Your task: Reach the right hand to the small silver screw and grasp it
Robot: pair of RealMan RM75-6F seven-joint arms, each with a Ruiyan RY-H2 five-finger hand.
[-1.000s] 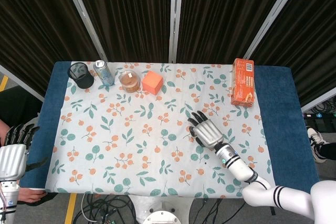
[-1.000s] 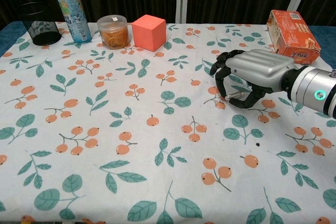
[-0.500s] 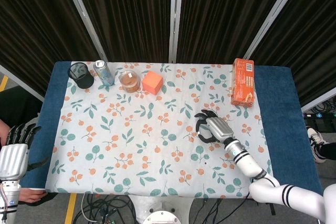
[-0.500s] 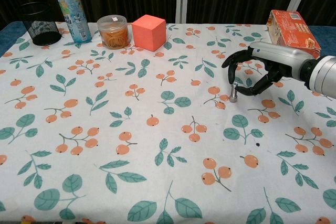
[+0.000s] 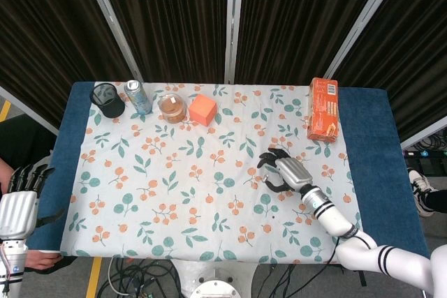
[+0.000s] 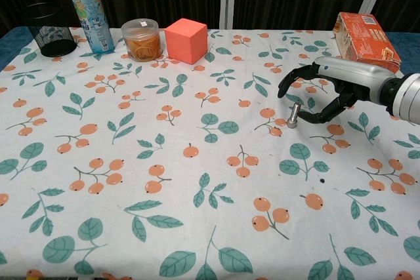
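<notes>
Silver screw (image 6: 293,115): small, on the floral cloth of the table (image 6: 197,227), right of centre; long axis near upright, top leaning slightly right, head down on the cloth. Right robot hand (image 6: 328,90): arched over it, dark fingers (image 6: 289,83) curled around; contact cannot be told. Left robot hand (image 5: 17,200): off the table's left edge, fingers spread.

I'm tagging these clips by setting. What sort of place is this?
Probably a robot lab or data-collection booth, not a home: dark curtains wall off a table under a floral tablecloth, loose cables trail on the floor, and unrelated test props such as an orange cube and a drink can are lined up.
</notes>
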